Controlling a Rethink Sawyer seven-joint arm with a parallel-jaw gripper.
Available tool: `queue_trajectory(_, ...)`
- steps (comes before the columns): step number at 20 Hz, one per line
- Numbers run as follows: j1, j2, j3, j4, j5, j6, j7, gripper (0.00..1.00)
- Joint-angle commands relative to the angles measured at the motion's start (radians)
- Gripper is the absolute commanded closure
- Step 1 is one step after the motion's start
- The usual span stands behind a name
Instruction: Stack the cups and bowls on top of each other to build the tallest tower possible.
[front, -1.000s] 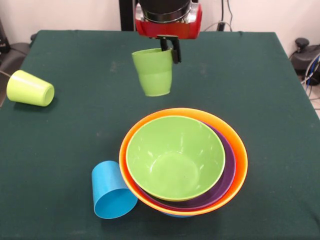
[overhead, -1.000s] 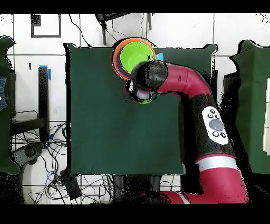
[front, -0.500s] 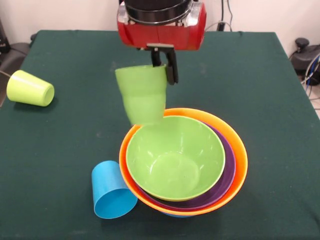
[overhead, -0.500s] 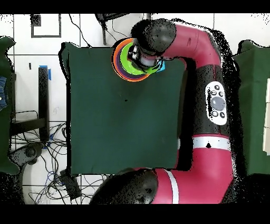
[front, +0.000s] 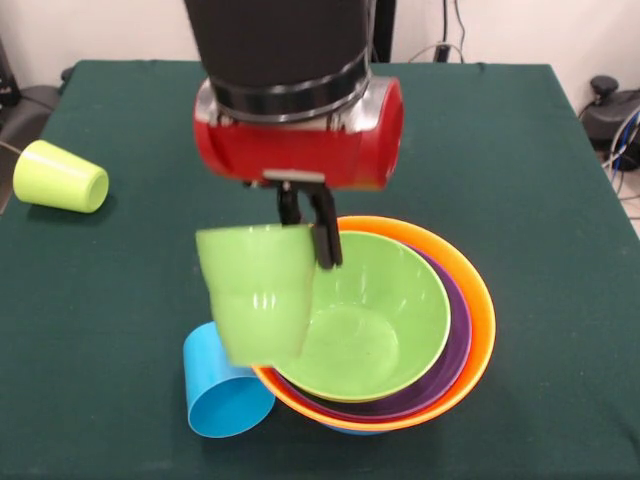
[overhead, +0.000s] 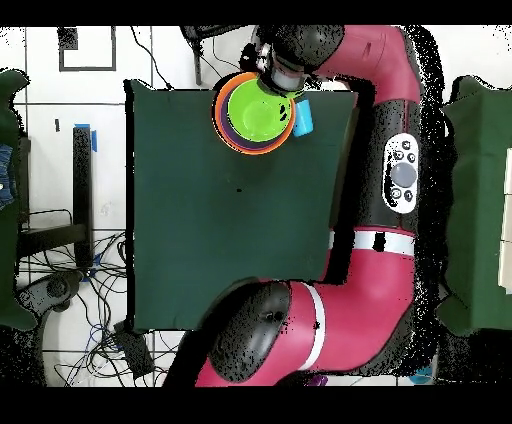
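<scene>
Green cup (front: 257, 292) hanging under claw (front: 308, 238), pinched by rim, above tower (front: 470, 300) edge.

The red and black arm (front: 295, 90) comes down steeply, with its wrist pointing straight down. Below the wrist, the gripper (front: 305, 228) hangs with its black fingers (front: 324, 232) closed on the rim of the ridged green cup (front: 256, 292). The cup hangs just below and to one side of the fingers, lifted in the air and a little tilted.

A lab: cloth-covered table (overhead: 230, 250), loose cables (overhead: 80, 290) on tiled floor (overhead: 90, 60).
</scene>
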Motion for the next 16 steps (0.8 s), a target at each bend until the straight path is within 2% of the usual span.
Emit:
queue_trajectory(1, 0.011, 0.136, 0.132, -0.146, -0.080, -0.005, -0.302, 1.00)
queue_trajectory(4, 0.010, 0.162, 0.144, -0.158, -0.079, -0.026, -0.298, 1.00)
queue_trajectory(8, 0.006, 0.143, 0.126, -0.116, -0.064, -0.051, -0.294, 1.00)
queue_trajectory(12, 0.006, 0.115, 0.085, -0.051, -0.047, -0.063, -0.245, 1.00)
queue_trajectory(16, -0.006, 0.109, 0.078, 0.025, 0.003, 0.036, -0.201, 1.00)
